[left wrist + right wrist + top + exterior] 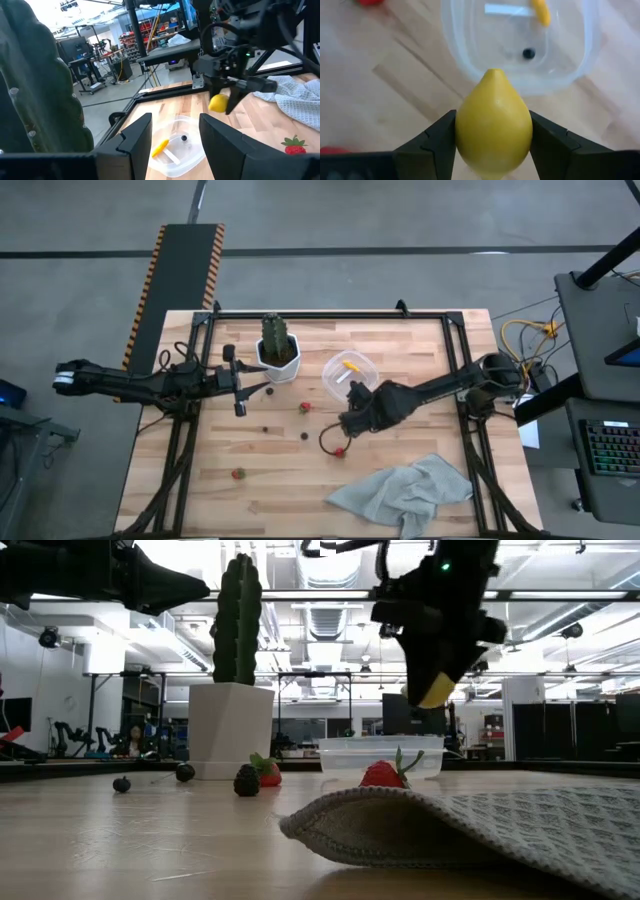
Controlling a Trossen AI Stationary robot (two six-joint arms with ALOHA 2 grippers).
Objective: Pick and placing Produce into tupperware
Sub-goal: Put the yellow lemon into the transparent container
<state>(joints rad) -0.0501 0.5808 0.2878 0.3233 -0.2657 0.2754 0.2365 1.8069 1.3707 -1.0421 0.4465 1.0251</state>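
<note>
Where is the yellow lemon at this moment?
The lemon is held between the fingers of the right gripper, above the table and just short of the clear container; in the high view this is right of the table's middle.

You get even overhead light on the table point(400, 350); bright ceiling strips point(560, 615) silhouette the arms in the low view, and the grey cloth point(480, 825) up close blurs.
</note>
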